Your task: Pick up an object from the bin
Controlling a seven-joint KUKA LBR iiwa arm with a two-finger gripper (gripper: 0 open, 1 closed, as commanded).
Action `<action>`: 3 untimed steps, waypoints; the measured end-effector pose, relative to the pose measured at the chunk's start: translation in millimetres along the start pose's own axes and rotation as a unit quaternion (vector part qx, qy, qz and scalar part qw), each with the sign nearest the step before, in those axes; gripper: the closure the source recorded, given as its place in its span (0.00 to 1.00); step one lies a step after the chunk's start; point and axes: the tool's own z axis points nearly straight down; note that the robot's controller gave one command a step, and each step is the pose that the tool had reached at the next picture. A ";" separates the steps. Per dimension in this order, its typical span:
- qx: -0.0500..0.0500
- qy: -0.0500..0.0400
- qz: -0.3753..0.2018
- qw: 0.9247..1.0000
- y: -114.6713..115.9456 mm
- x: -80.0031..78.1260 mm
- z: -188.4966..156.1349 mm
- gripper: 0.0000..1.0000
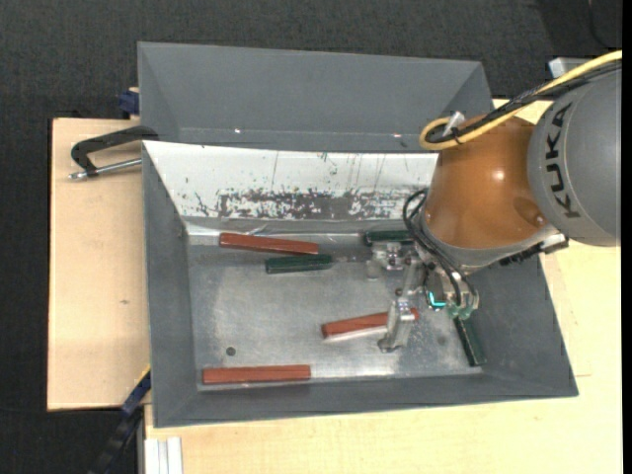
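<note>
My gripper (395,332) hangs low over the right half of the bin floor, under the orange wrist cover. Its metal tip is right at the right end of a short red block (353,329) that lies slightly tilted in the middle of the floor. I cannot tell whether it touches the block. Just right of the gripper, a dark green bar (469,342) lies at an angle by the right wall. Another dark green bar (387,236) lies behind the gripper against the back wall, partly hidden by the arm.
A long red bar (269,244) lies along the back wall, with a dark green bar (296,263) just in front of it. A second long red bar (257,373) lies along the front wall. A small dark speck (230,353) sits at the front left.
</note>
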 end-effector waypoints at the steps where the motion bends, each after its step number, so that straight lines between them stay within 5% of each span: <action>1: 0.000 -0.004 0.000 1.000 0.0 -1.9 -3.8 0.00; 2: 0.000 -0.006 0.040 0.999 1.1 3.0 63.8 0.00; 3: 0.000 -0.002 -0.020 1.000 -5.8 6.6 89.4 0.00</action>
